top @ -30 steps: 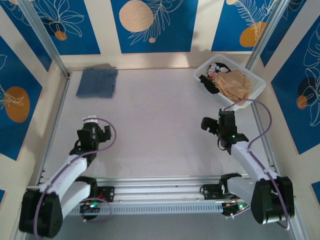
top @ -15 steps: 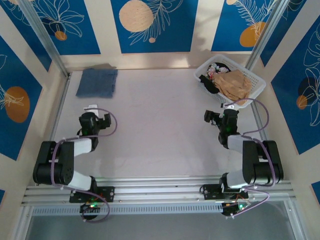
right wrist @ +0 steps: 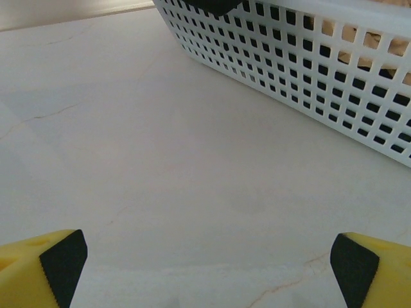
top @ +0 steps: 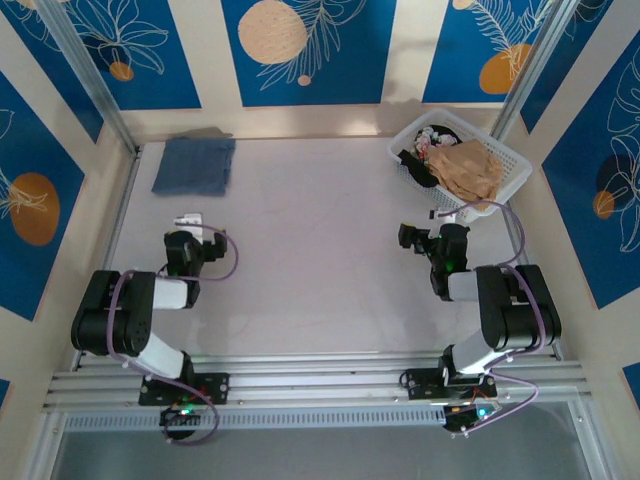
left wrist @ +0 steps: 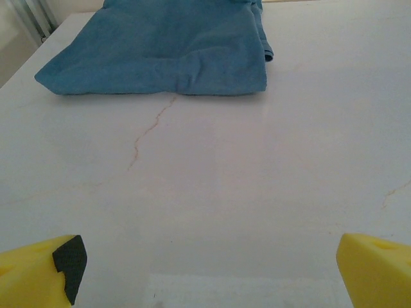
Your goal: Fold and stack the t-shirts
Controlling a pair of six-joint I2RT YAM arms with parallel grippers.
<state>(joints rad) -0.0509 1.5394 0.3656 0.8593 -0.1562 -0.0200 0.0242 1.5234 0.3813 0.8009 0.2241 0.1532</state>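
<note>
**Q:** Left gripper (left wrist: 209,256), status?

**A:** Jaws are spread wide. The yellow fingertips (left wrist: 38,273) sit in the two lower corners of the left wrist view. Nothing is between them, only bare table (left wrist: 212,186). A thin reddish line runs across the surface just ahead.

**Q:** Where is the blue shirt (left wrist: 160,51) from there?

**A:** Ahead of the gripper, across the top of the left wrist view, well apart from the fingertips. It lies flat on the table, folded, with its near edge facing the gripper. In the top view it is a blue rectangle (top: 193,165) in the upper left corner of the table.

**Q:** Right gripper (right wrist: 205,256), status?

**A:** Also wide open and holding nothing. Its fingertips (right wrist: 58,266) occupy the lower corners of the right wrist view, with bare table between them.

**Q:** What lies beyond it?

**A:** The white basket (right wrist: 289,58) fills the upper right of the right wrist view, with its lattice wall facing the gripper and a gap between the two. Tan cloth (right wrist: 334,29) shows through the holes. In the top view the basket (top: 512,180) stands at the upper right of the table. The tan cloth (top: 470,168) is heaped inside it, with a dark item (top: 415,168) at its left end.

**Q:** Arm posture?

**A:** In the top view both arms are folded back near their bases, one in the lower left and one in the lower right.
</note>
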